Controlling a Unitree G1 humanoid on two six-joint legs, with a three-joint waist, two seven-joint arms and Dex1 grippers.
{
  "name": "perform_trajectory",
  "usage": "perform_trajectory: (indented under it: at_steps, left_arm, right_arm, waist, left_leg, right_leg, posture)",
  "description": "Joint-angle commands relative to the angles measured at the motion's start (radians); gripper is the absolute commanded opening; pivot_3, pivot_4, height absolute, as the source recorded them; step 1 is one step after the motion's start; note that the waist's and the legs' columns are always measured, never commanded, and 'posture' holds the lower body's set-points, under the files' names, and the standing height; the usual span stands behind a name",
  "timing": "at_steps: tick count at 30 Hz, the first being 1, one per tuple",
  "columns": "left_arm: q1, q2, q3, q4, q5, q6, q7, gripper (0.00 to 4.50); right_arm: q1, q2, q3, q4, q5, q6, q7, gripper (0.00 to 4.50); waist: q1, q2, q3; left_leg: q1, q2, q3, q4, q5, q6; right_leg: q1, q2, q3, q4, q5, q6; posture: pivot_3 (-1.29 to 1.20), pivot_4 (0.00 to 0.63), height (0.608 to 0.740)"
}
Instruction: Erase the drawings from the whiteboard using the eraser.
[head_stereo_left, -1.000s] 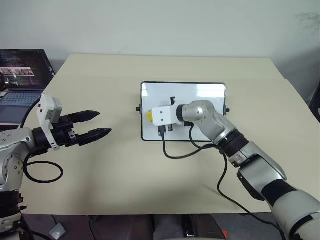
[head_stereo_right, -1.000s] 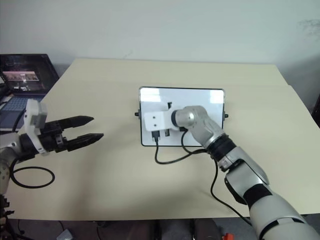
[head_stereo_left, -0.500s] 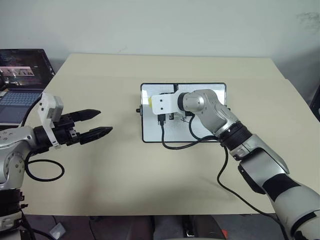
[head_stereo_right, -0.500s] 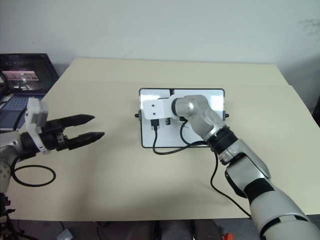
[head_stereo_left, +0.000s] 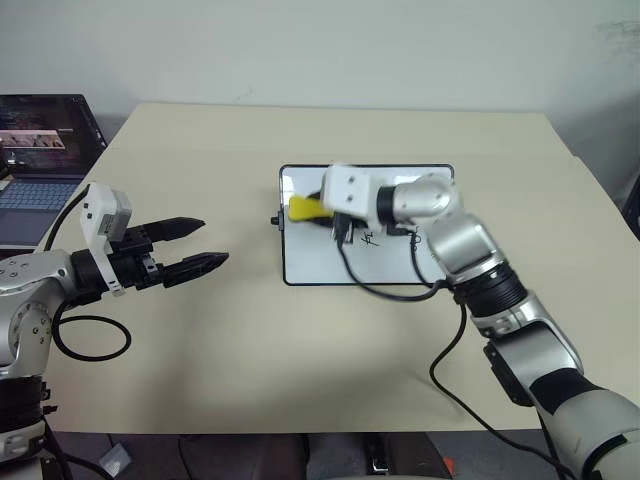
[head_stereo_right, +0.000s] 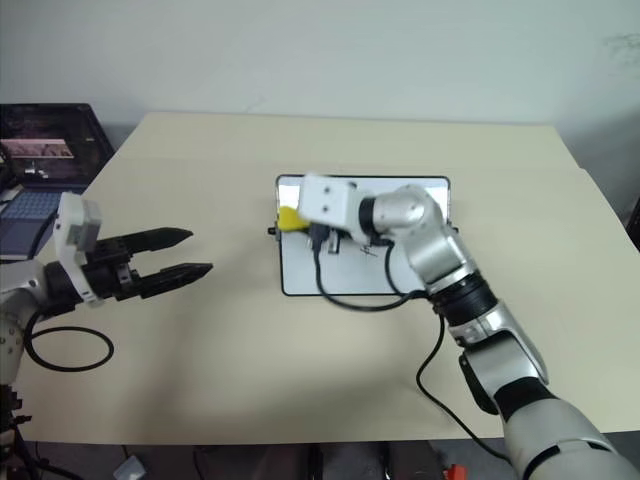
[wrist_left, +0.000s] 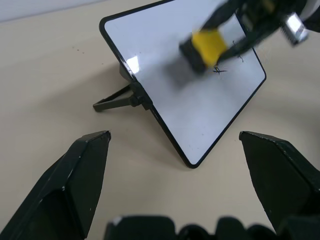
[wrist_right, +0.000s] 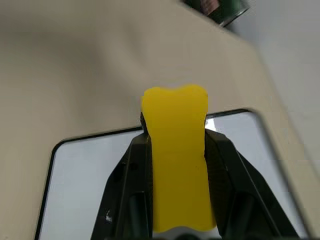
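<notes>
Even bright light, glare on whiteboard (wrist_left: 165, 95), motion blur on eraser (wrist_left: 206, 46).

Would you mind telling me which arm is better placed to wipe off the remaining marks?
The right. Its end effector is shut on the eraser over the whiteboard, near the remaining drawings. The left end effector is open, beside the board.

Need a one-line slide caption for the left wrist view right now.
Yellow eraser held over the propped whiteboard beside a remaining scribble, framed by the open left tool.

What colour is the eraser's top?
Yellow: the small yellow block eraser, clearest in the right wrist view.
</notes>
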Motion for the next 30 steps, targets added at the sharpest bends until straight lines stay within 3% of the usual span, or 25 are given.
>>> perform_trajectory:
  at_steps: [1,8,14,25,30]
  left_arm:
    - [-0.025,0.009,0.014,-0.034,-0.017,0.002,-0.001,4.50]
    - [-0.030,0.002,0.013,-0.081,-0.036,0.032,0.014,4.50]
    - [0.000,0.004,0.028,-0.115,-0.052,0.043,0.010,4.50]
    - [0.062,-0.003,0.052,-0.125,-0.065,0.017,-0.028,4.50]
    - [0.091,-0.013,0.059,-0.130,-0.067,0.002,-0.026,4.50]
  right_arm:
    - [-0.038,-0.044,-0.115,-0.042,0.072,0.048,-0.028,1.09]
    - [-0.018,-0.109,-0.399,0.075,0.205,0.102,-0.237,1.09]
    - [0.118,-0.162,-0.576,0.089,0.269,0.096,-0.400,1.09]
    - [0.429,-0.146,-0.717,-0.121,0.337,0.047,-0.611,1.09]
    - [0.471,-0.152,-0.752,-0.144,0.360,0.048,-0.690,1.09]
  waist:
    - [0.002,0.000,0.000]
    - [0.003,0.000,0.000]
    - [0.002,0.001,0.001]
    - [-0.002,0.004,0.003]
    - [-0.002,0.005,0.003]
  left_leg:
    - [0.000,0.000,-0.001,0.000,0.000,0.000]
    - [-0.001,-0.001,0.000,0.000,0.000,0.000]
    - [-0.001,-0.001,0.000,-0.001,0.000,0.000]
    - [0.000,0.000,0.002,-0.002,0.000,0.000]
    - [0.001,-0.001,0.003,-0.001,0.000,0.000]
  right_leg:
    - [0.000,0.000,-0.001,0.000,0.000,0.000]
    - [0.000,-0.001,-0.001,-0.001,0.000,0.000]
    - [0.000,-0.001,0.000,-0.001,0.000,0.000]
    - [0.000,0.001,0.002,0.000,-0.001,0.001]
    - [0.001,0.001,0.004,-0.001,-0.001,0.001]
  posture:
    - [0.00,0.150,0.740]
    - [0.00,0.150,0.740]
    - [0.00,0.150,0.740]
    - [0.00,0.150,0.740]
    - [0.00,0.150,0.740]
